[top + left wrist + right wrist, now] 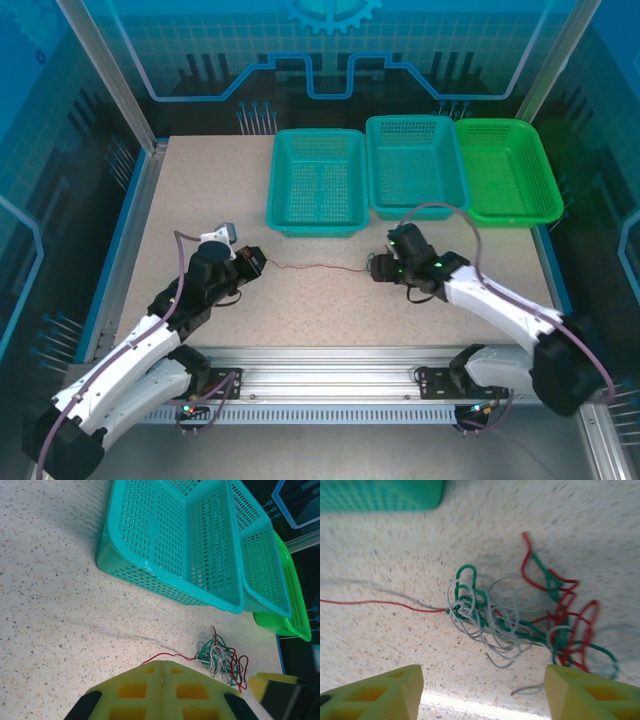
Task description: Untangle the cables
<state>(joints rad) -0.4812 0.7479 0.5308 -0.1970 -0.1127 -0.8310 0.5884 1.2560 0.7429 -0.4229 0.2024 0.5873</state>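
Three perforated plastic baskets stand in a row at the far edge of the worktop (200, 190): two teal baskets (315, 225) side by side and a bright green basket (510, 213) at the right end, each a shallow rectangular tray with sloping lattice walls and rounded corners. The worktop itself is a flat, matte slab, pale beige flecked with small dark and grey specks. Blue translucent panels printed with circuit-like lines close in the space on the far side and both flanks, held by silvery metal posts, and a ribbed aluminium rail (330, 375) runs along the near edge where the arms are bolted.

The cables (520, 615) lie on the bare worktop in front of the middle basket as a loose knot of hair-thin wires, red, green and pale grey-white, looped and crossed over one another. One red strand (315, 268) leads out of the knot, drawn nearly straight to the left.

The left end effector (162, 666), with blocky yellow fingers, is closed, and the red strand ends at the seam between them. The right end effector (482, 675) hangs just over the knot with its yellow fingers set wide apart, gripping nothing.
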